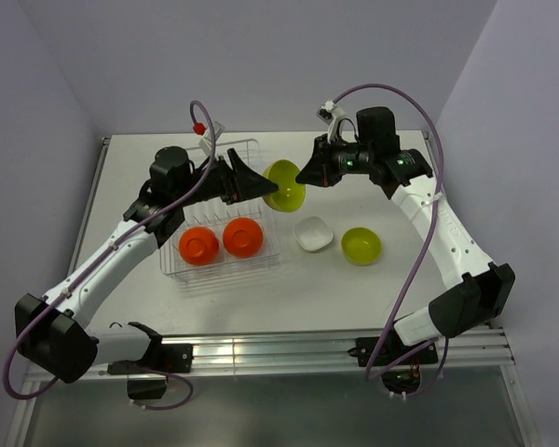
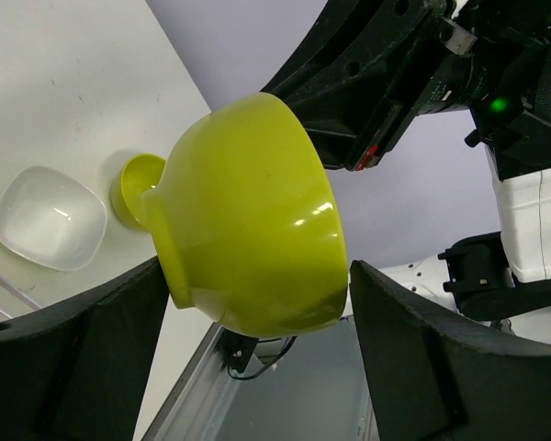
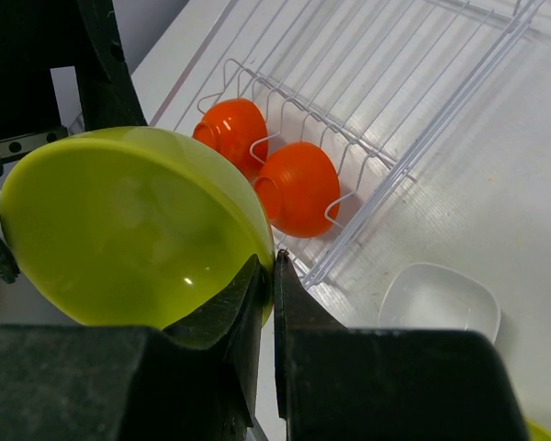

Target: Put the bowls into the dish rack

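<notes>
**Green bowl held in the air beside the rack**

A white table [image 1: 261,298] stands in a corner of pale lilac walls [image 1: 261,56]. The dish rack [image 1: 242,156] sits left of centre, with two orange bowls [image 1: 198,245] [image 1: 243,237] upside down in its near rows. Just right of the rack's far end, a lime green bowl [image 1: 286,185] hangs on edge above the table. The right gripper [image 3: 266,280] has its fingers pinched together on the bowl's rim. The left gripper [image 1: 265,189] is spread wide, one finger by the bowl's foot and one by its rim; contact cannot be told. Nearer, a white bowl [image 1: 314,233] and a second green bowl [image 1: 361,245] rest on the table, right of the rack.
</notes>
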`<state>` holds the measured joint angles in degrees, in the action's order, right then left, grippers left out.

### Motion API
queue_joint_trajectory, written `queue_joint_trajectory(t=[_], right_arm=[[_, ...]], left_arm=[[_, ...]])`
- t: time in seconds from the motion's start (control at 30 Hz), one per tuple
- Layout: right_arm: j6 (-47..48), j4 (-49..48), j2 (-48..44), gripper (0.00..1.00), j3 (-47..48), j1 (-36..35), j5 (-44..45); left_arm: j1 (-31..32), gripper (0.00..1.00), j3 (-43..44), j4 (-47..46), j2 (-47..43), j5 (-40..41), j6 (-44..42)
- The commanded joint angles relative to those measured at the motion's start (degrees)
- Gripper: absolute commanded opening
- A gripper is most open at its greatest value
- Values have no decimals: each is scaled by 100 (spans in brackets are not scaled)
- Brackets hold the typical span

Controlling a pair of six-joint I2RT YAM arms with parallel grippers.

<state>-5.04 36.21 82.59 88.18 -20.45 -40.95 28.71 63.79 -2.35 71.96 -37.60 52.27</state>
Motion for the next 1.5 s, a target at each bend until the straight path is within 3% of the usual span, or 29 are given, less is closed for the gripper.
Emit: queue_joint_trajectory(t=[0.0,0.07,0.13,0.23,0.27,0.37,0.43,0.5,0.53,0.57,0.63,0.9,0.93,1.03,1.1,1.23,1.27,1.47], right_arm=[[12,-202,-76,0,278,-56,175],[20,-193,-76,0,270,-91,175],[55,-193,-102,0,244,-135,192],[82,-184,-120,0,191,-170,201],[91,-167,-111,0,165,-170,184],[117,-123,-76,0,182,-188,245],[126,-88,-6,1,225,-179,280],[117,-52,29,12,252,-188,298],[100,-61,73,18,270,-188,298],[82,-70,82,31,278,-188,298],[56,-70,100,43,296,-188,307],[-24,-79,65,70,287,-179,473],[-15,-70,30,78,313,-188,500],[-6,-52,-23,82,305,-144,553],[-41,-70,-85,95,279,-56,544],[-85,-17,-120,100,252,128,492],[-85,9,-120,100,252,164,439],[-102,27,-173,100,217,313,403]], left_arm=[[38,81,-95,-240,10,-150,160],[38,77,-112,-240,37,-151,169],[47,65,-104,-240,63,-151,187],[38,40,-130,-266,72,-124,178],[38,24,-139,-275,72,-107,169],[38,0,-174,-292,37,-80,134],[38,0,-183,-292,20,-80,117],[38,0,-191,-266,-24,-54,55],[30,0,-183,-240,-25,-37,38],[12,0,-183,-222,-33,-2,-15],[-23,0,-209,-213,-68,34,-15],[-392,0,-210,32,-68,315,-182],[-453,0,-174,120,-60,446,-260],[-664,0,80,664,10,831,-752],[-796,0,308,1076,46,1148,-1253],[-823,0,748,1798,186,2431,-2193],[-823,0,862,1852,247,2973,-2534],[-823,0,899,1738,519,4523,-3922]])
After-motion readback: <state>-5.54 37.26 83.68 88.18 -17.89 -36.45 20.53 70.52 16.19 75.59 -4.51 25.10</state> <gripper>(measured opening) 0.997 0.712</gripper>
